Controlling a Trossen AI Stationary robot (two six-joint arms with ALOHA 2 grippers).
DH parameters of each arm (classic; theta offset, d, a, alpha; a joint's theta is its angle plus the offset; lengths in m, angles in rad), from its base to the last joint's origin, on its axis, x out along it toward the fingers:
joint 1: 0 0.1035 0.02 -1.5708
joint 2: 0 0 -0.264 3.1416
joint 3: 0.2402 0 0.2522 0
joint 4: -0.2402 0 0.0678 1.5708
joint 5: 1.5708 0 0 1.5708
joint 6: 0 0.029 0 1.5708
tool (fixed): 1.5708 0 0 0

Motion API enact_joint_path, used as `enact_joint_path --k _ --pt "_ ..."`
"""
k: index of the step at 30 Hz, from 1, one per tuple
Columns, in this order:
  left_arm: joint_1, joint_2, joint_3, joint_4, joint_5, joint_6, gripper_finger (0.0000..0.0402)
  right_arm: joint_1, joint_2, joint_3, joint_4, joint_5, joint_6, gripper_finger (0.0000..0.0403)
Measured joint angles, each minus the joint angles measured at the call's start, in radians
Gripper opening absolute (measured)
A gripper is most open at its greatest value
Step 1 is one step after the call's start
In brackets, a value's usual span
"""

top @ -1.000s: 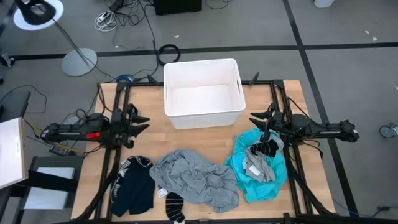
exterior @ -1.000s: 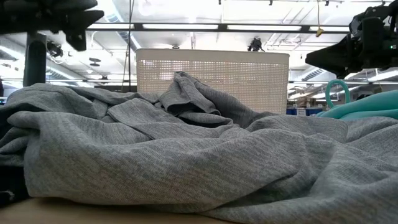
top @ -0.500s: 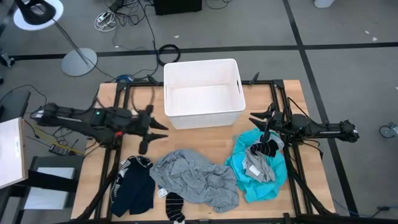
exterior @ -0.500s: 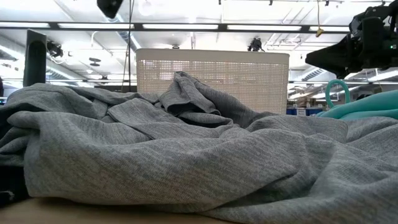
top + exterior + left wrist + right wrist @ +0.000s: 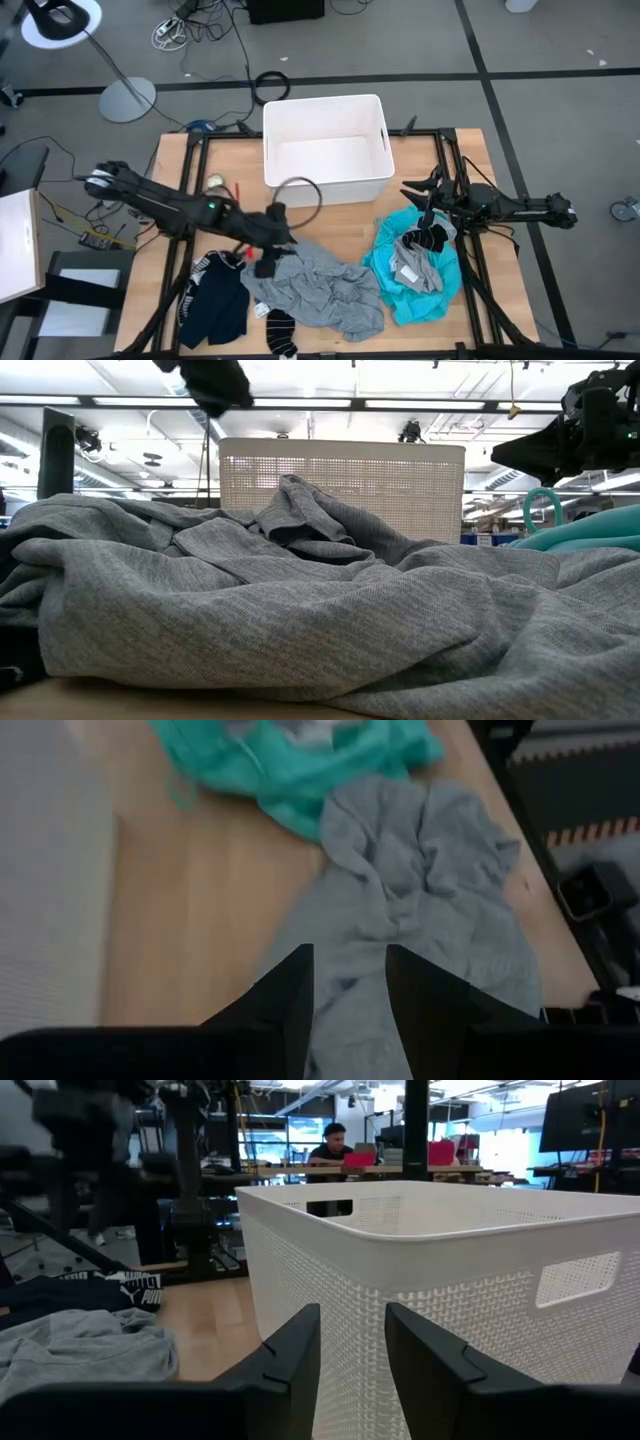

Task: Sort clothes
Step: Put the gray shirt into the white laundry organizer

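Note:
A large grey shirt (image 5: pixel 315 285) lies crumpled at the table's near middle; it fills the low view (image 5: pixel 300 610). A turquoise shirt (image 5: pixel 440 285) lies to its right, with a striped sock (image 5: pixel 432 238) and a small grey piece (image 5: pixel 408 264) on top. A navy striped shirt (image 5: pixel 215 300) lies at the near left, and striped socks (image 5: pixel 282 333) lie at the near edge. My left gripper (image 5: pixel 268 258) hovers open over the grey shirt's far left part (image 5: pixel 420 900), touching nothing. My right gripper (image 5: pixel 418 196) waits open by the bin's right side.
A white plastic bin (image 5: pixel 327 190) stands at the table's far middle and shows close in the right wrist view (image 5: pixel 450 1260). Bare wood lies between the bin and the clothes (image 5: pixel 340 225). Dark frame rails run along both table sides. A person sits in the room beyond (image 5: pixel 335 1142).
My left arm has swung from its place at the table's left edge toward the right and the near edge. Its gripper now hangs over the grey shirt's far left part. The clothes and my right arm have stayed still.

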Motion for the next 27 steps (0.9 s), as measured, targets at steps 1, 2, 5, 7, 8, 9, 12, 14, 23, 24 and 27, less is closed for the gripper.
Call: enact_joint_path --k 1,2,5,7,8,9,12,14,23,24,27 --pt "-0.002 0.022 0.0 0.0 0.017 -0.006 0.0131 0.0 0.0 0.0 0.0 0.0 0.0 0.0116" --pt "-0.005 0.044 0.0 0.003 0.029 -0.011 0.0131 0.0 0.0 0.0 0.0 0.0 0.0 0.0116" --pt "-0.017 0.106 0.0 0.005 0.039 -0.028 0.0131 0.0 0.0 0.0 0.0 0.0 0.0 0.0116" --pt "-0.025 0.145 0.0 0.01 0.039 -0.029 0.0131 0.0 0.0 0.0 0.0 0.0 0.0 0.0116" --pt "-0.027 0.162 0.0 0.01 0.039 -0.031 0.0131 0.0 0.0 0.0 0.0 0.0 0.0 0.0116" --pt "-0.03 0.183 0.0 0.01 0.04 -0.032 0.0131 0.0 0.0 0.0 0.0 0.0 0.0 0.0116" --pt "-0.034 0.238 0.0 0.011 0.042 -0.034 0.0131 0.0 0.0 0.0 0.0 0.0 0.0 0.0116" --pt "-0.035 0.275 0.001 0.014 0.042 -0.034 0.0131 0.0 0.0 0.0 0.0 0.0 0.0 0.0116" --pt "-0.031 0.355 0.001 0.022 0.038 -0.115 0.0026 0.0 0.0 0.0 0.0 0.0 0.0 0.0116" --pt "-0.031 0.348 0.008 0.011 0.038 -0.114 0.0016 0.0 0.0 0.0 0.0 0.0 0.0 0.0116" --pt "-0.031 0.306 0.07 -0.04 0.03 -0.114 0.0006 0.0 0.0 0.0 0.0 0.0 0.0 0.0116"
